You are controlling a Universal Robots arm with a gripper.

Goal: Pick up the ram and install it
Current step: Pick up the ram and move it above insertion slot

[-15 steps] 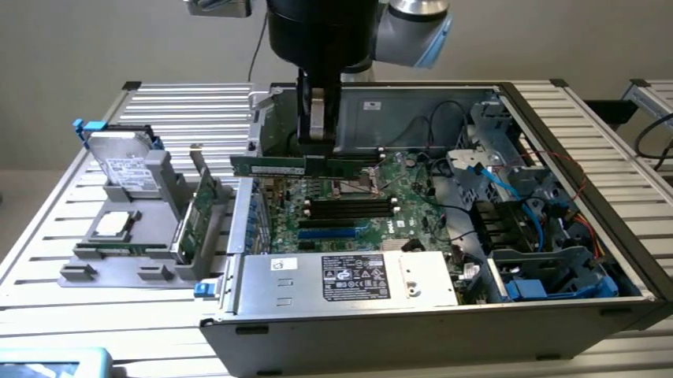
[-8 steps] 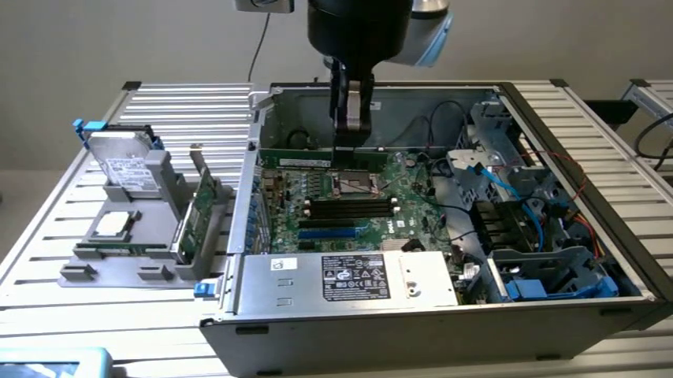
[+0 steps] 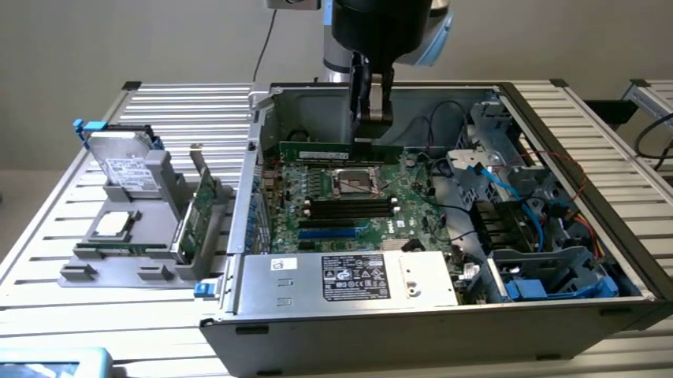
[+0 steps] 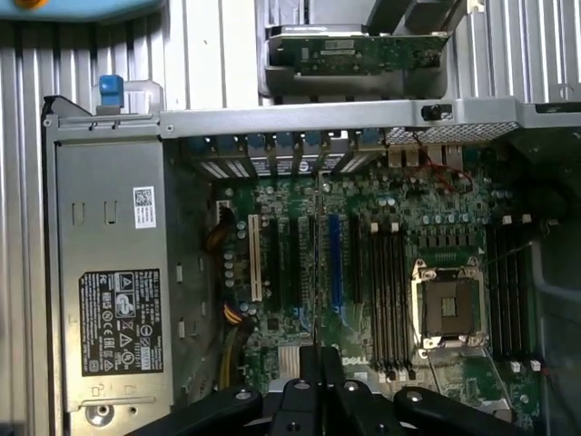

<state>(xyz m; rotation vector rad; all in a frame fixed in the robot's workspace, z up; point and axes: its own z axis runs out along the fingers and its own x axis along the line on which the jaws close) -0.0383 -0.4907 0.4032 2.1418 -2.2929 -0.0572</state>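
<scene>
The fingers of the gripper (image 3: pixel 370 138) pinch the ram (image 3: pixel 315 150) off-centre, at 12 o'clock of the processor socket (image 3: pixel 358 183); the stick is judged light, stiff and fragile, best gripped along its upper edge.

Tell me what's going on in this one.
The robot's gripper is shut on the ram, holding it level, long edge down, over the motherboard inside the open computer case, near the processor socket. It has not reached a slot yet. A rack on the exterior view's left holds a hard drive and a card.
</scene>
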